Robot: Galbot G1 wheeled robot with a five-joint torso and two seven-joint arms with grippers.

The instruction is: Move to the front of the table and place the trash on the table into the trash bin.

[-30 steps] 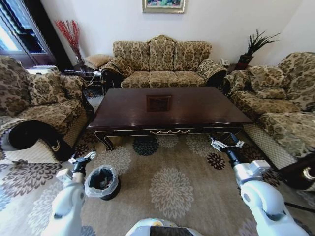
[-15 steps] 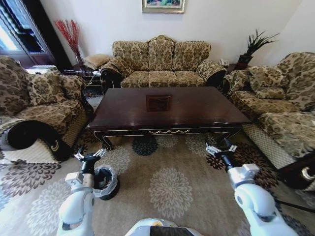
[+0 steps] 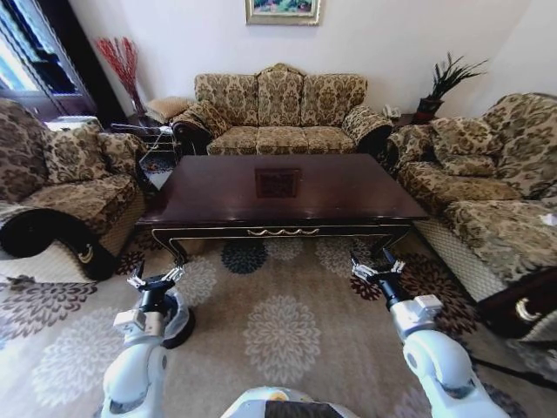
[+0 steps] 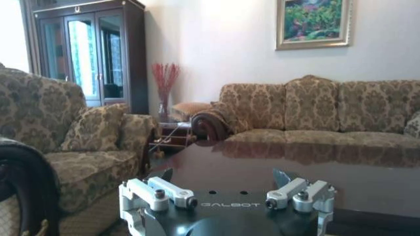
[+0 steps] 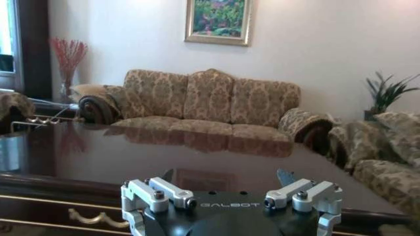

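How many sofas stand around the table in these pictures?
3: one sofa behind the table, one sofa on its left side, one sofa on its right side. More may be outside the views.

Both arms reach forward from the bottom of the head view, white forearms ending in black wrists. The left gripper (image 3: 157, 279) sits at lower left of the frame, fingers spread apart. The right gripper (image 3: 377, 266) sits right of centre, a little higher in the frame, fingers also spread. In each wrist view the fingertips (image 4: 165, 173) (image 5: 285, 175) stand wide apart, holding nothing.
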